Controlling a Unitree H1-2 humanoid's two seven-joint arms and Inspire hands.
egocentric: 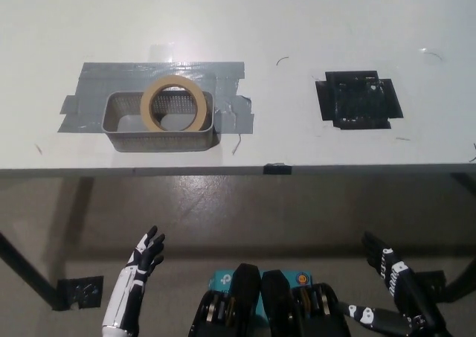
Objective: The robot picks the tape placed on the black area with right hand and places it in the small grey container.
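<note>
A beige roll of tape [174, 103] rests tilted on the rim of the small grey mesh container [123, 127], which sits on a patch of grey tape at the table's left. The black area [358, 100] at the table's right has nothing on it. My black right hand [391, 289] hangs low at the bottom right, below the table's front edge, fingers spread and holding nothing. My white left hand [143, 254] rests at the lower left, also open and below the table edge.
The white table's front edge [238, 170] runs across the middle of the view, with floor below it. A black table leg [26, 274] crosses the lower left corner, and another [461, 277] shows at the lower right.
</note>
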